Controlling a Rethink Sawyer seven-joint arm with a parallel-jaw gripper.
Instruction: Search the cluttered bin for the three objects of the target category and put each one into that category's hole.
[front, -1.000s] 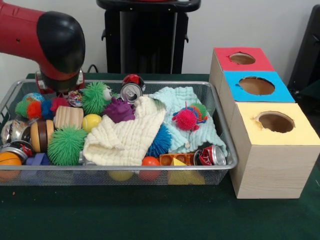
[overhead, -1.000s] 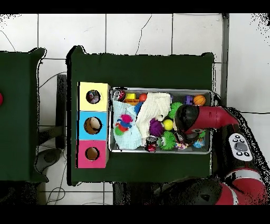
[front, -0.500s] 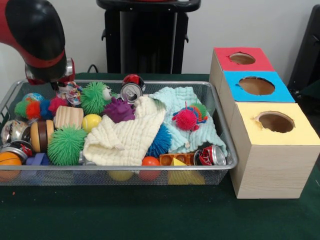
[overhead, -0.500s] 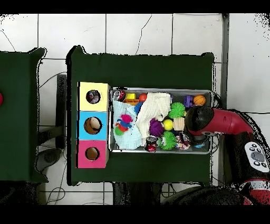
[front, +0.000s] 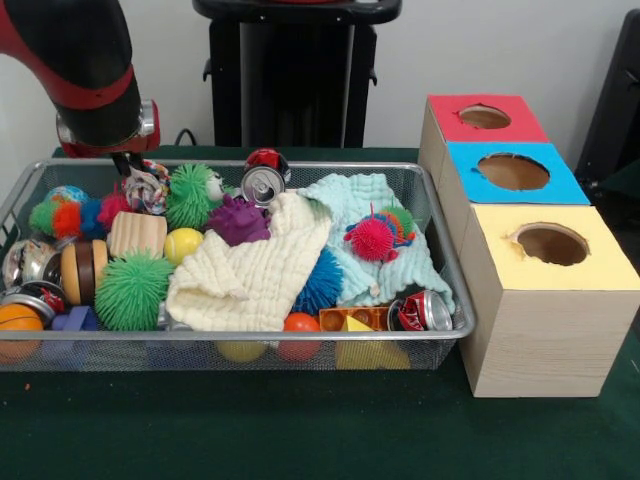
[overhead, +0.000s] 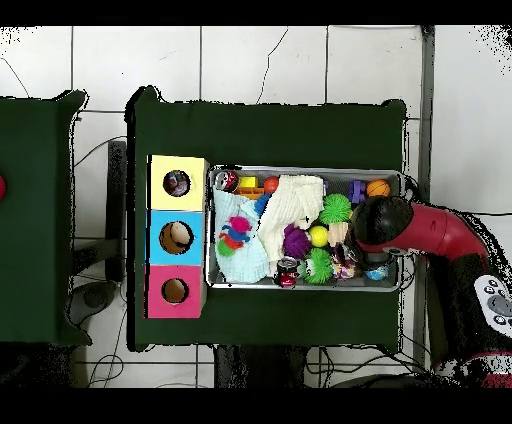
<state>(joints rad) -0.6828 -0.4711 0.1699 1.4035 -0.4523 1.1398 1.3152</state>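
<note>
No lettering can be read here: the crushed can (front: 424, 311) at the lower right of the bin (front: 455, 300) shows only red and silver print.

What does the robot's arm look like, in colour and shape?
The arm is thick and rounded, glossy black with red bands, ending in a silver metal ring above a small dark pincer. Overhead, the arm shows a red link with a black rounded end.

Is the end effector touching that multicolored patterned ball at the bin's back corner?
Not touching. In the front view the end effector is to the right of the multicolored patterned ball with a clear gap between them.
</note>
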